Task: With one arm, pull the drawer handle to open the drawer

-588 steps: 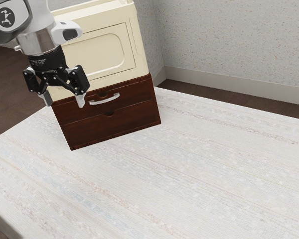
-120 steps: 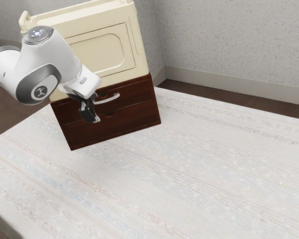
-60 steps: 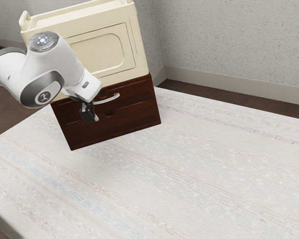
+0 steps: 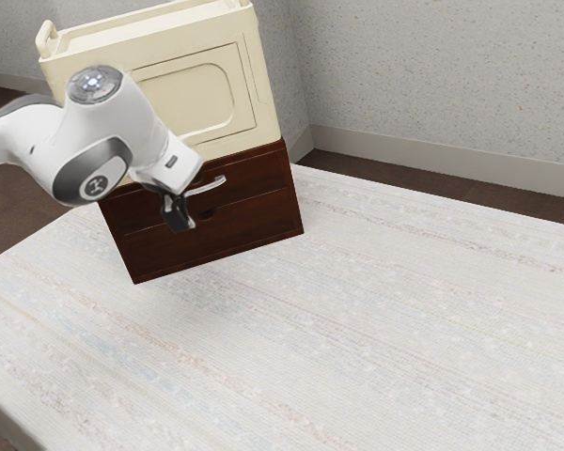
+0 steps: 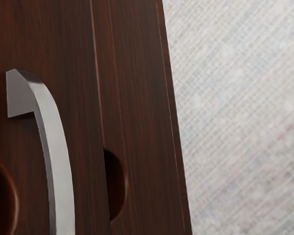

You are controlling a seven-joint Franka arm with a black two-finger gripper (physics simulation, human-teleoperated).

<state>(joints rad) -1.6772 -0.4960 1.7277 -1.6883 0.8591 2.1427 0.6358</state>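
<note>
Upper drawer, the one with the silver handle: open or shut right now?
Shut. In the exterior view, the upper drawer sits level with the lower drawer, not pulled out.

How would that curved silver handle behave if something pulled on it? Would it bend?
The handle will probably stay stiff: it looks like thick metal, fixed to the drawer. Its smooth, shiny face may be a bit slippery, but the bowed shape should leave room to hook behind it.
</note>
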